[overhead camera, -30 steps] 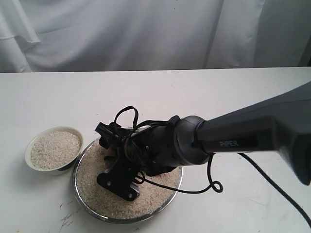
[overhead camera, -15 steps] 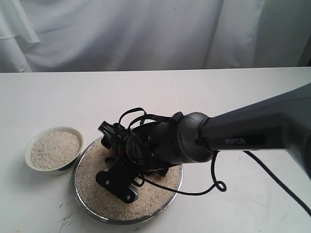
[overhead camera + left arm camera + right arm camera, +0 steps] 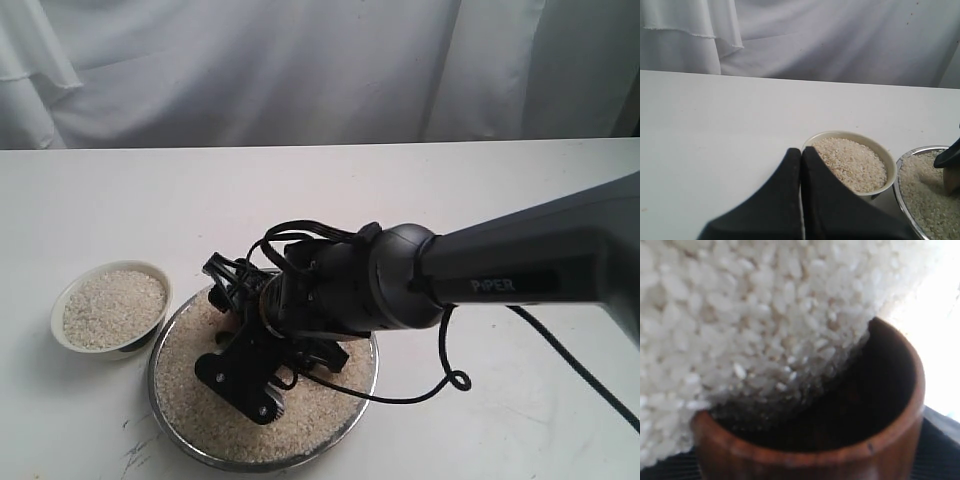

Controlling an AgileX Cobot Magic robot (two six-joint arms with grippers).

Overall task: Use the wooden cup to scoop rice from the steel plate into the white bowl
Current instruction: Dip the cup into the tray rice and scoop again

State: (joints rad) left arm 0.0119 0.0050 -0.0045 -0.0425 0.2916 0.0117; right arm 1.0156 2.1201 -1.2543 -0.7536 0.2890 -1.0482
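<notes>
On the left, the left gripper (image 3: 801, 152) hung just short of the white bowl (image 3: 57, 318), its fingers (image 3: 775, 200) pressed together and holding nothing. The bowl stood on the worktop (image 3: 80, 200) close beside the steel plate (image 3: 152, 378), already carrying rice (image 3: 112, 308) almost to its rim.

Over the plate, the right gripper (image 3: 238, 335) had rolled at the wrist during the past second and settled a little lower into the heap, its cables rising behind it. Its fingers were spread wide and pinching the wooden cup (image 3: 805, 462). The cup lay tipped on the plate's rice (image 3: 195, 405), and the right wrist view showed grains pressed against its mouth and spilling over the lip, though much of the dark interior looked unfilled. That suggested a scooping stroke under way, with the lift and the short carry to the bowl not yet begun.

From the exterior view the cup was almost wholly hidden by the gripper and the arm (image 3: 520, 275), which reached in from the right.

Little stood between plate and bowl. The likelier trouble was the bowl's own fullness, which left scant room for another load, and the idle left gripper parked near its rim. A black cable (image 3: 450, 382) looped on the worktop right of the plate, well away from the path. A white curtain (image 3: 300, 70) closed the background.
</notes>
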